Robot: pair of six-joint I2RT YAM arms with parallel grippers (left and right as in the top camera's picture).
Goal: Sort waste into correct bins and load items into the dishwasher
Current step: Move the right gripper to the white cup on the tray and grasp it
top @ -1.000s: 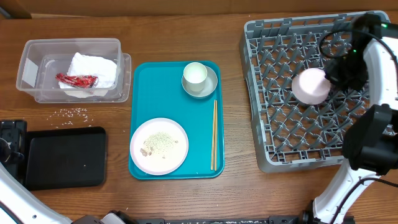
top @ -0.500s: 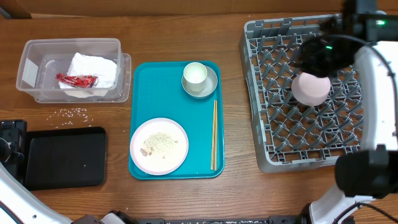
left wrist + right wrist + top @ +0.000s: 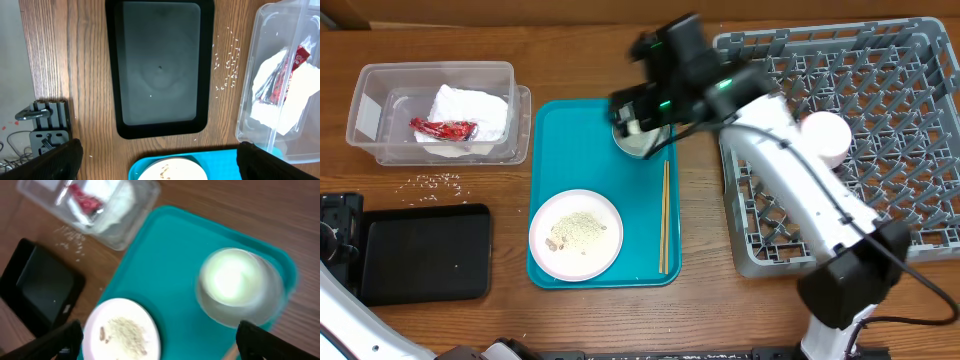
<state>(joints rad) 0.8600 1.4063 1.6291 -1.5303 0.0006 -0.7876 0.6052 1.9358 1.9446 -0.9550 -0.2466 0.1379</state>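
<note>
1. Reaching from the near right corner of the table (image 3: 720, 310), the right arm (image 3: 790, 190) lies long and slanted over the left side of the rack (image 3: 880, 220). Its end hangs over the far part of the teal tray (image 3: 570, 150).
2. From above, the wrist looks blurry. It points down at the cup (image 3: 232, 277).
3. The right claw (image 3: 160, 342) is wide open. Its two fingers (image 3: 55, 340) show far apart in the low corners of its own camera, and it holds nothing.
4. The cup stands upright inside the small bowl (image 3: 240, 312) on the teal tray, right under the claw.
5. The plate (image 3: 576, 235) sits on the near part of the teal tray with rice bits (image 3: 578, 230) on it. The chopsticks (image 3: 665, 215) lie just beside it on the right.
6. The pink bowl (image 3: 825, 135) sits upside down in the rack, just beside the right arm.
7. The tub (image 3: 435, 68) holds the napkin (image 3: 470, 105) and the wrapper (image 3: 445, 128). More rice bits lie on the table between the tub and the black tray (image 3: 425, 252).
8. The left arm (image 3: 338, 300) stays raised at the near left corner. The left claw (image 3: 165, 162) is wide open too, holds nothing, and looks down on the black tray.
</note>
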